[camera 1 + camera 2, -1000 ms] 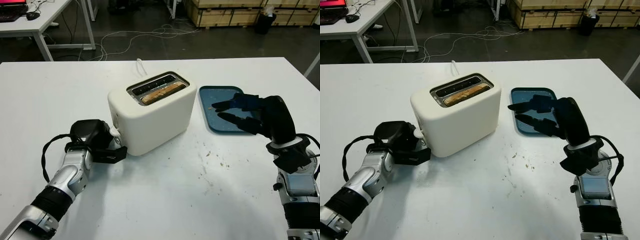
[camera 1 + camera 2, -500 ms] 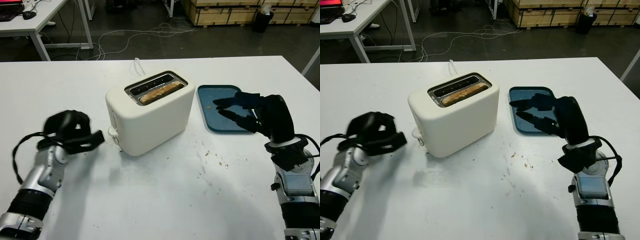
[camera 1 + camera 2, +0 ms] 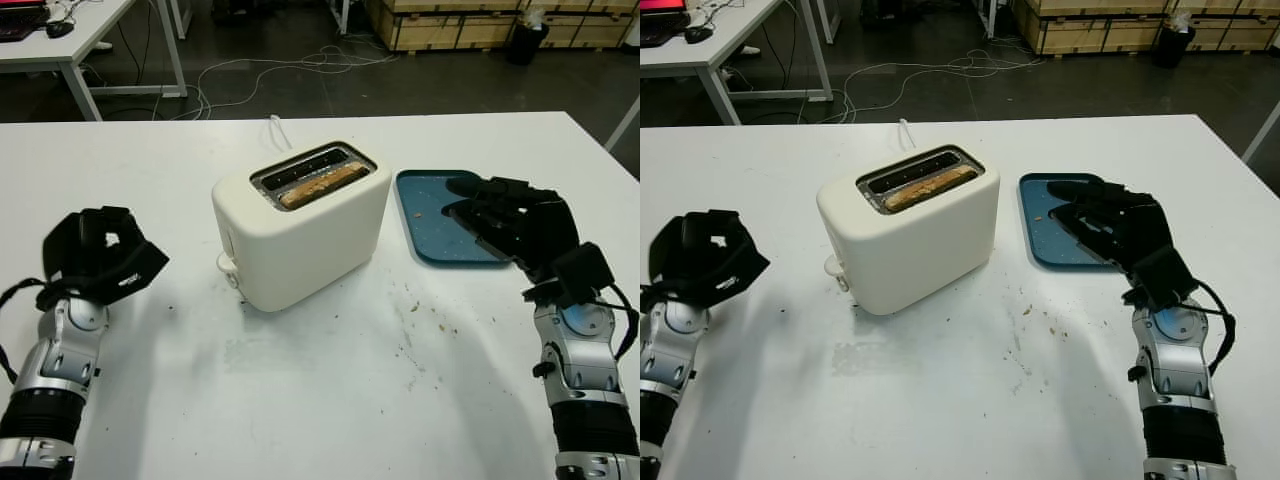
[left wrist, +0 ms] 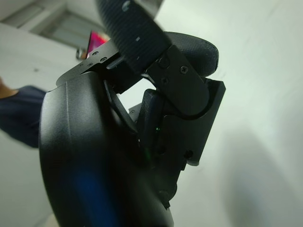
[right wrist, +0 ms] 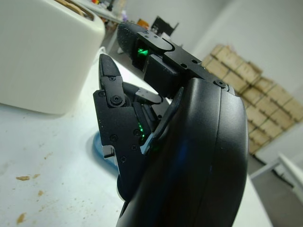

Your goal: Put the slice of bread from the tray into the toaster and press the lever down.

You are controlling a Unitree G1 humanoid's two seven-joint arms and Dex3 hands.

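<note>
The white toaster (image 3: 310, 240) stands mid-table with the slice of bread (image 3: 322, 184) sunk in its front slot. Its lever (image 3: 227, 265) sits low on the left end. My left hand (image 3: 105, 262) is raised above the table well to the left of the toaster, fingers curled, holding nothing. The blue tray (image 3: 425, 205) lies to the right of the toaster and carries only crumbs. My right hand (image 3: 490, 210) hovers open over the tray's right half; the toaster's wall (image 5: 42, 56) stands beyond it in the right wrist view.
Crumbs (image 3: 420, 320) are scattered on the white table in front of the tray. The toaster's white cable (image 3: 280, 130) runs off the far edge. Beyond the table are other desks, floor cables and wooden crates.
My left hand has drawn back from the toaster's lever, moving left and lifting off the table. My right hand turned slightly and stayed over the tray.
</note>
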